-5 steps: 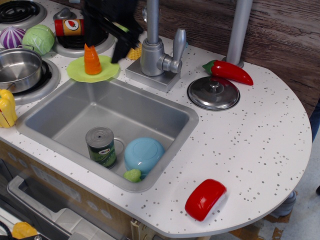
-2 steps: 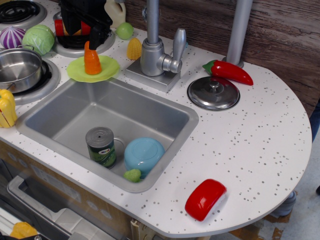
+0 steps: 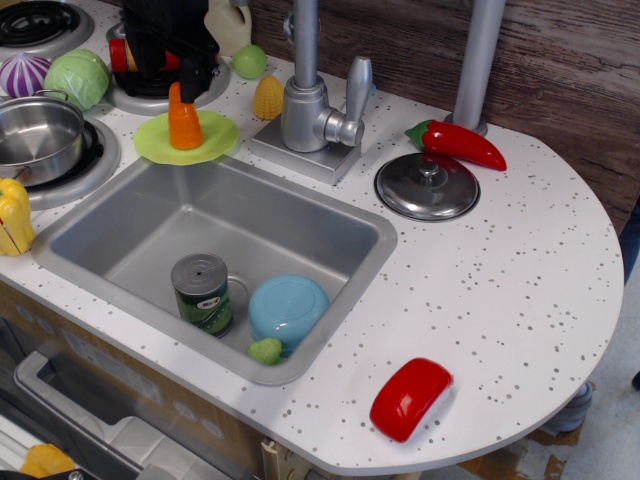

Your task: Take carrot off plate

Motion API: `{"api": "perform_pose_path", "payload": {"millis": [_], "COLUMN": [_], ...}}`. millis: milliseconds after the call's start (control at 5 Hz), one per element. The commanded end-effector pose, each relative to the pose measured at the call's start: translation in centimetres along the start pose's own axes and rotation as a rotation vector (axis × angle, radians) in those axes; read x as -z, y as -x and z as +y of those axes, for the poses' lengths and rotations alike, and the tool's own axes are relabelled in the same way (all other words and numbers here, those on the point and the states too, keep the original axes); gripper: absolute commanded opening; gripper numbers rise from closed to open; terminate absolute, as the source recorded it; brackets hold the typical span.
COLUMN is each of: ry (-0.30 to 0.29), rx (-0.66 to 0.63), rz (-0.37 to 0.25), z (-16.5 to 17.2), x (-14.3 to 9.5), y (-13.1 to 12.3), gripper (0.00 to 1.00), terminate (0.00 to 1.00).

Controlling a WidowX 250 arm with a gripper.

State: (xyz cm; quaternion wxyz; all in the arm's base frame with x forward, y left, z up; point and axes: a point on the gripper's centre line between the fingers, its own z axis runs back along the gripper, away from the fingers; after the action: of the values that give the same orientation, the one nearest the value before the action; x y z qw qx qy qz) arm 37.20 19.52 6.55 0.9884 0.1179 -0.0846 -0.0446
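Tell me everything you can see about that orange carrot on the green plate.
The carrot is a small, smooth orange cone that looks like plastic, with faint ridges. It stands upright with its wide end on the lime-green plate, narrow tip pointing up, on the counter behind the sink. The black gripper hangs directly over its tip; whether the jaws touch it cannot be told. Nothing else visibly touches the carrot but the plate.

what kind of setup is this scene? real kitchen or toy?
Most likely a toy play kitchen, not a real one. A small sink is set in a speckled countertop with a silver faucet, there are burners with a little pot, and plastic food such as the carrot on a green plate.
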Motion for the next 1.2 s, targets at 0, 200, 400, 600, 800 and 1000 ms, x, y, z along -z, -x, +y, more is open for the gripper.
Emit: {"api": "perform_pose_path", "payload": {"millis": [0,200,400,600,800,1000], "ry": [0.016,0.029,0.025,0.019,-0.003,-0.018], "rx": [0.021,0.025,0.026,0.022,0.015,-0.011], "rz": [-0.060,-0.078,-0.079,-0.078,-0.058,-0.001], "z": [1.5,1.3,1.2,1.2,0.6,-0.1], "x": [-0.1,1.0,1.4,1.0,-0.4,-3.0], "y": [-0.6,-0.5,-0.6,-0.6,-0.6,0.2], "gripper": [1.00,1.00,0.00,0.00,0.00,0.00], "terminate": [0.00,0.00,0.00,0.00,0.00,0.00]}}
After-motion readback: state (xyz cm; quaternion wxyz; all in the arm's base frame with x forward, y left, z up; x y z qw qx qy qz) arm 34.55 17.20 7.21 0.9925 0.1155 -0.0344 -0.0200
